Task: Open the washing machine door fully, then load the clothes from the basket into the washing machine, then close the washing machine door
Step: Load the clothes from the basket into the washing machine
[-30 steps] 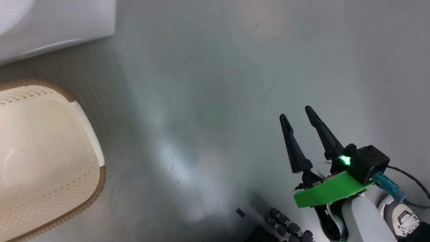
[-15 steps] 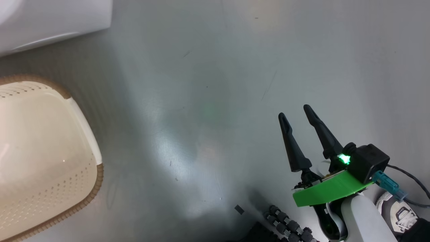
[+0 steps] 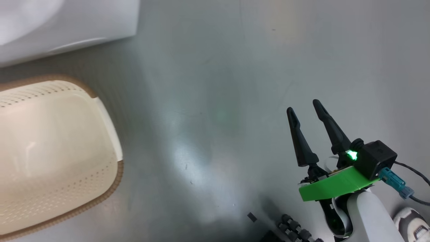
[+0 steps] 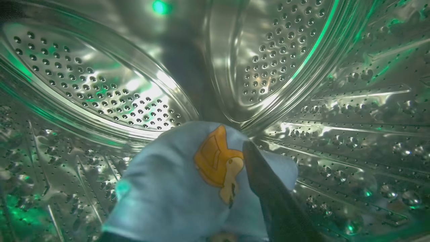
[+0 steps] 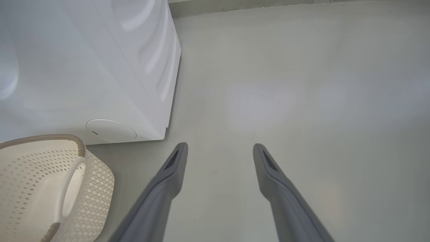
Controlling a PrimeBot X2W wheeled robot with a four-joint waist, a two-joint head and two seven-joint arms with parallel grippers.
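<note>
My left gripper [image 4: 215, 145] is deep inside the washing machine's perforated steel drum [image 4: 100, 87]. A light-blue piece of the clothes [image 4: 168, 188] with an orange figure lies over its left finger. The dark right finger [image 4: 272, 191] stands off to the side, so the jaws look open. In the head view my right gripper [image 3: 303, 105] hangs open over the grey floor, holding nothing; it shows again in its wrist view [image 5: 218, 145]. The cream basket [image 3: 114, 181] stands at the left with no clothes showing in it. The washing machine door is out of view.
The washing machine's white side [image 5: 100, 67] rises just behind the basket [image 5: 80, 148]. A shoe [image 3: 411, 223] shows at the lower right edge, beside my base's rollers [image 3: 295, 228]. Bare grey floor [image 3: 218, 101] stretches right of the machine.
The whole head picture has shifted a little to the right, so the camera has moved. My right gripper stays open in the same pose.
</note>
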